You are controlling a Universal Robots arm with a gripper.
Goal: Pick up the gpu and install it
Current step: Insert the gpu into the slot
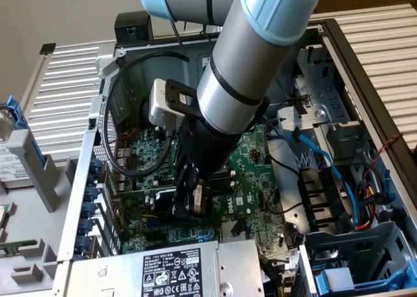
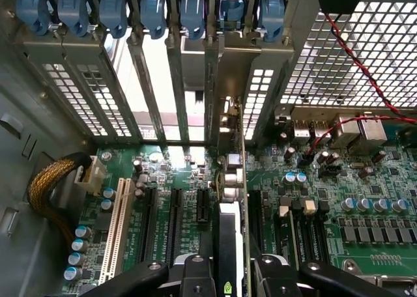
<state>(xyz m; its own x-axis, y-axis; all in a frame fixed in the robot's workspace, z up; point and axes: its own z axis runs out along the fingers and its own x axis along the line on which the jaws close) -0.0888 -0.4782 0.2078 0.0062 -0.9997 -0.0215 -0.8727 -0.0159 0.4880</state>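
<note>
Gripper (image 2: pixel 225 274) clamped on gpu (image 2: pixel 229 232), card held upright on edge, low over motherboard (image 2: pixel 339 180) inside case, so gold edge meets slot and bracket lines up with rear openings (image 2: pixel 189 69).

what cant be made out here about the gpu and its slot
- Exterior view: the arm and hand cover most of the gpu.
- Wrist view: the gpu is seen edge-on, so its gold connector and the slot beneath are hidden; whether it is seated cannot be told.
- Wrist view: the fingers' lower parts are cut off by the picture's edge.
</note>
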